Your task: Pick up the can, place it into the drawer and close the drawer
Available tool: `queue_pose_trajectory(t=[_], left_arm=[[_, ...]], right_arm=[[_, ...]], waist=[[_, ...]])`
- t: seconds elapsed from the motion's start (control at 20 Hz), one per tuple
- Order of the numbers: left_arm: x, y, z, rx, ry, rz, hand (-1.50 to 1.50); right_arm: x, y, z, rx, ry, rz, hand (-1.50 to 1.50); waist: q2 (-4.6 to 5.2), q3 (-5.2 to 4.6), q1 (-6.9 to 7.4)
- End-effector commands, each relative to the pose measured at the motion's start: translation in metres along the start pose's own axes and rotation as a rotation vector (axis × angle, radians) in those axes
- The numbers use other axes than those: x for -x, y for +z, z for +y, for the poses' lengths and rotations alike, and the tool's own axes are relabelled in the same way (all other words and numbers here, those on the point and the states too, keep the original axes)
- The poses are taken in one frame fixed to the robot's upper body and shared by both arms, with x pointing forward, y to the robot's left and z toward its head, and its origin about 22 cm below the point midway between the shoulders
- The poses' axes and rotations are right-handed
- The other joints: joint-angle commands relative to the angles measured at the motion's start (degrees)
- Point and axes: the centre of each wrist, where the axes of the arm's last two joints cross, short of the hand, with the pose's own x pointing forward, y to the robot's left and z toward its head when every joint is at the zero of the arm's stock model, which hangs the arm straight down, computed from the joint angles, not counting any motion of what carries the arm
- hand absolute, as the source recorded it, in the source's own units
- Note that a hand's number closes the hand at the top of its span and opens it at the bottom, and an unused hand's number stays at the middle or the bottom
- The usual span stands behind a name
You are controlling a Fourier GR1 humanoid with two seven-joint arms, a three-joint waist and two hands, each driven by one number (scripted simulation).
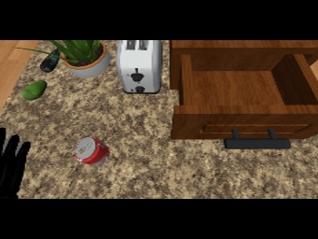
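Note:
A red can with a silver top stands on the speckled counter, left of the middle. The wooden drawer at the right is pulled open with nothing inside it; its dark handle faces the front. My left hand shows at the lower left edge with its fingers straight and pointing up, a little way left of the can and not touching it. The right hand shows nowhere in the view.
A white toaster stands at the back, just left of the drawer. A potted plant is to its left, with a dark green object beside it and a green avocado nearer.

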Motion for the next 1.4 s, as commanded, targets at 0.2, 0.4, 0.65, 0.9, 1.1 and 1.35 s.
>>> queue_pose_trajectory(t=[0.2,0.4,0.65,0.9,1.1,1.35], left_arm=[[0.004,-0.041,0.003,-0.021,0.051,0.014,-1.50],[0.027,-0.043,-0.018,-0.012,0.048,0.039,-1.50],[0.072,-0.053,0.000,-0.043,0.033,0.071,-1.50],[0.078,-0.056,-0.016,-0.073,-0.018,0.066,-1.50],[0.125,-0.058,-0.005,-0.078,-0.029,0.096,-1.50],[0.145,-0.053,0.014,-0.143,-0.027,0.073,-1.50]], right_arm=[[-0.015,0.022,-0.002,-0.025,0.000,0.010,-1.50],[-0.008,0.014,-0.013,0.006,-0.022,0.009,-1.50],[-0.016,0.029,-0.012,0.000,0.005,0.000,-1.50],[-0.005,0.030,-0.015,0.013,-0.003,0.001,-1.50],[-0.013,0.022,-0.017,-0.006,0.000,0.005,-1.50],[0.000,0.021,-0.029,0.008,-0.008,0.006,-1.50]], waist=[[0.07,0.00,-0.44],[0.07,0.02,-0.23],[0.04,-0.02,-0.25],[0.06,0.02,-0.14],[0.08,-0.01,-0.10],[0.07,0.00,-0.01]])
